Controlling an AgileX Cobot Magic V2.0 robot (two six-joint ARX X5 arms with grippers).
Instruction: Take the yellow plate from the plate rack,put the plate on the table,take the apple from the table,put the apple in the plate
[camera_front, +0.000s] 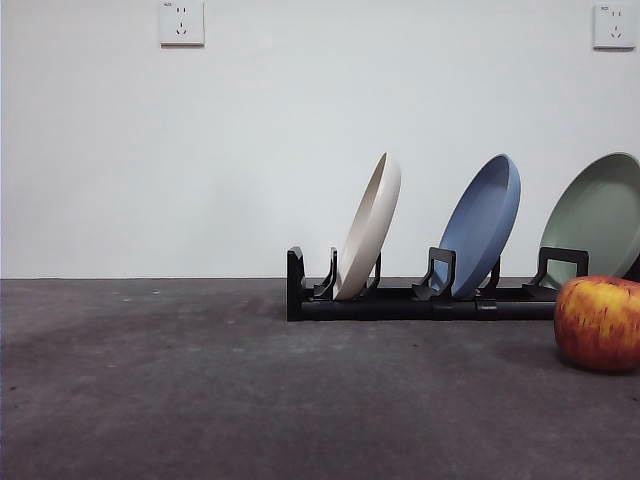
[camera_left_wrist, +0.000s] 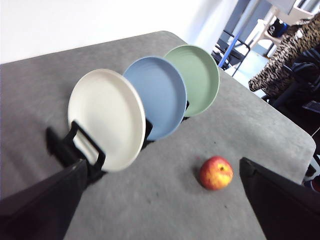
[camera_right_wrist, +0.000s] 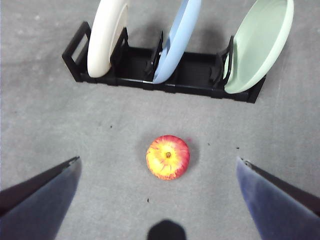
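The yellow plate (camera_front: 370, 225) (camera_left_wrist: 105, 119) (camera_right_wrist: 106, 35) is pale cream and stands on edge in the end slot of the black plate rack (camera_front: 400, 298) (camera_right_wrist: 165, 75) (camera_left_wrist: 80, 150). The red and yellow apple (camera_front: 598, 322) (camera_left_wrist: 216, 173) (camera_right_wrist: 168, 157) rests on the dark grey table (camera_front: 200, 390) in front of the rack. My left gripper (camera_left_wrist: 160, 200) hangs open above the table, off the rack's cream-plate end. Short of the apple my right gripper (camera_right_wrist: 157, 190) hovers open, well above the table. Neither holds anything. No arm shows in the front view.
A blue plate (camera_front: 482, 225) (camera_left_wrist: 157, 95) (camera_right_wrist: 177, 40) and a pale green plate (camera_front: 598, 215) (camera_left_wrist: 194, 80) (camera_right_wrist: 260, 42) stand in the rack's other slots. A white wall runs behind the table. Chairs and clutter lie beyond the table's far corner (camera_left_wrist: 300, 135).
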